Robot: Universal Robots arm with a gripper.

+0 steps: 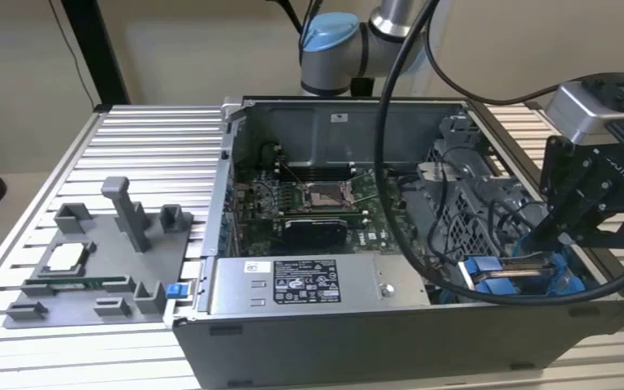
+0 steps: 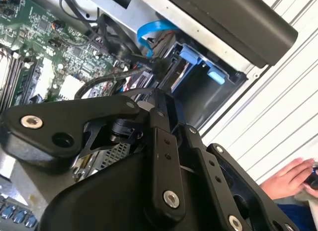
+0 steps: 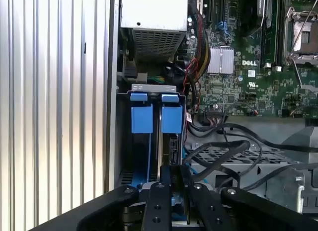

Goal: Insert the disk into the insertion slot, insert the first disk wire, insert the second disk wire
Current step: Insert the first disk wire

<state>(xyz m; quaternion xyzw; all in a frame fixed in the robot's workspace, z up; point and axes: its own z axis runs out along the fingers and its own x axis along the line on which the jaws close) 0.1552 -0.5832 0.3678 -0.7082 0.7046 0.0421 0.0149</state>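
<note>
Looking down the first wrist view, you see the gripper [image 3: 166, 174], matte black w/ bolted link bars, right at the mouth of the insertion slot [image 3: 141, 121]. The slot is a grey metal bay w/ two square bright-blue plastic tabs side by side. A thin silver edge runs from between the tabs to the gripper. That looks like the disk [image 3: 159, 159], standing edge-on in the slot, but only the edge shows. You can't tell whether the gripper is clenched on it or released.

Around it, glossy black cables [image 3: 218, 154] loop across a perforated grey cage [image 3: 248, 159] just beside the slot and crowd the gripper. Beyond the slot sits the grey power-supply box [image 3: 154, 22] w/ a mesh face. Next to that is the green motherboard [image 3: 258, 87] w/ a finned silver heatsink [image 3: 220, 59]. The ribbed aluminium table [image 3: 49, 116] flanks the case.

The exterior view puts the gripper at the case's near corner on the exterior view's right. It also shows a grey fixture plate [image 1: 84, 276] w/ upright pegs on the exterior view's left. The second wrist view adds a flat blue ribbon cable [image 2: 149, 32] curling near the slot's tabs, and a person's hand [image 2: 293, 176] outside the case, over the table slats.
</note>
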